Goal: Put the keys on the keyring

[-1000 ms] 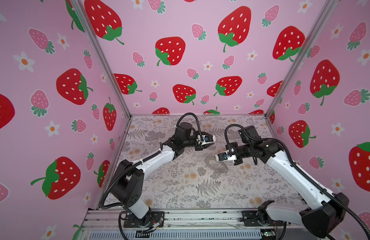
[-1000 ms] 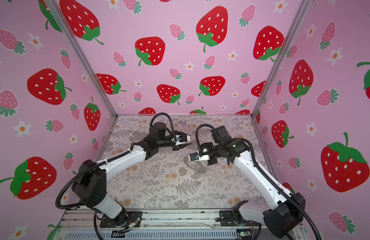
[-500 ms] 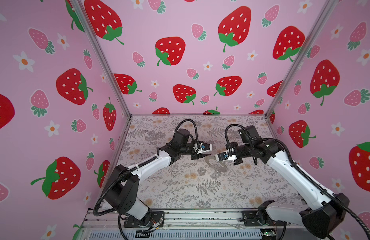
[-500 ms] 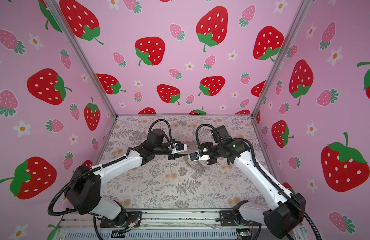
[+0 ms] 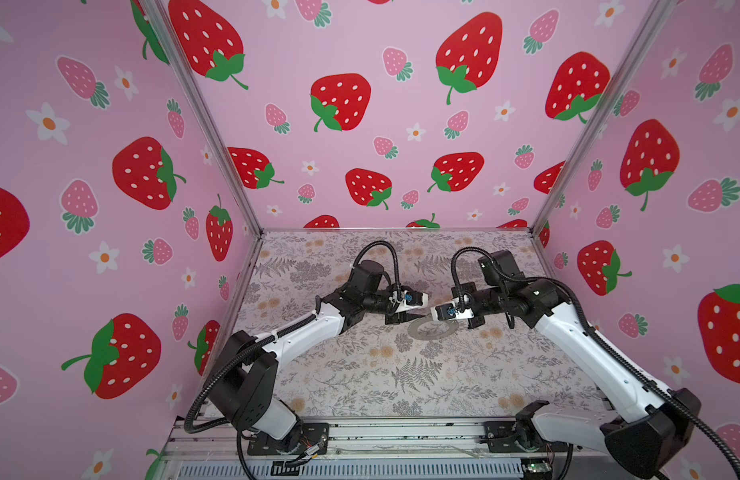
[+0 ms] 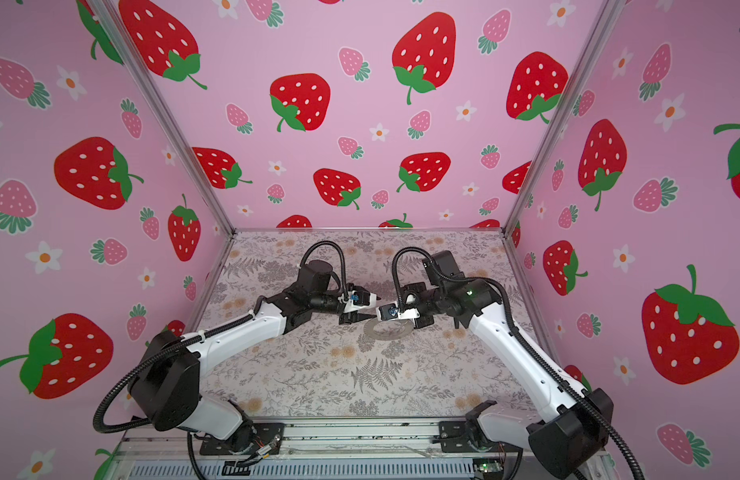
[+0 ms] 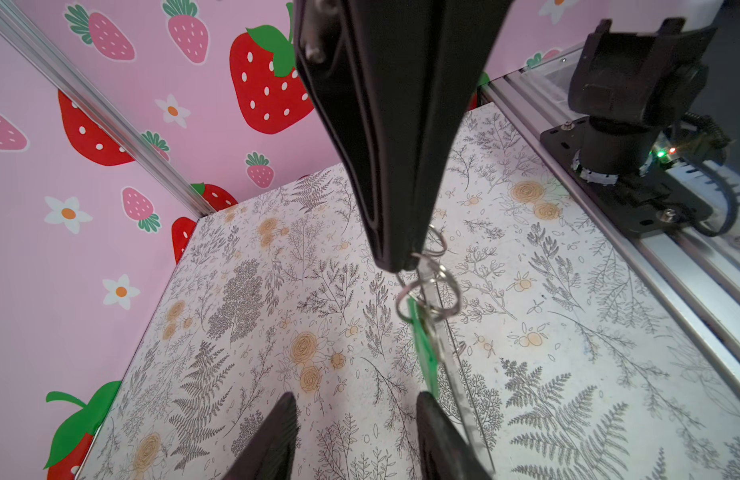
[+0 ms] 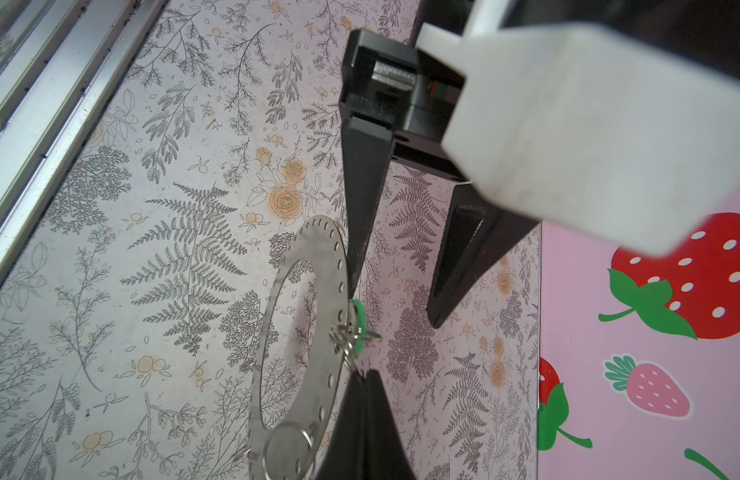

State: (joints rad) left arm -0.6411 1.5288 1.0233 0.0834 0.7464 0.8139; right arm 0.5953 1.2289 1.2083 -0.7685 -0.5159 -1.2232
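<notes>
In the right wrist view my right gripper [image 8: 366,374] is shut on a small wire loop at the rim of the keyring [image 8: 323,241], a flat grey ring with tiny holes, and holds it up on edge. The keys' green tag [image 8: 357,320] hangs behind that rim. In the left wrist view the green tag [image 7: 424,353] dangles edge-on from the wire loops [image 7: 428,291] under the right gripper's tips. My left gripper [image 7: 355,419] is open, and the tag's end lies by one finger [image 7: 439,436], not between the two. Both top views show the keyring [image 5: 432,330] [image 6: 388,330] between the grippers.
Flower-patterned table [image 5: 401,374] inside pink strawberry walls. An aluminium rail [image 5: 401,432] and both arm bases run along the front edge. A second larger wire loop [image 8: 287,449] sits on the keyring near my right gripper.
My left arm has swung down and forward until its gripper is right at the keyring and tag. The right arm has stayed put, but the keyring has swung round.
</notes>
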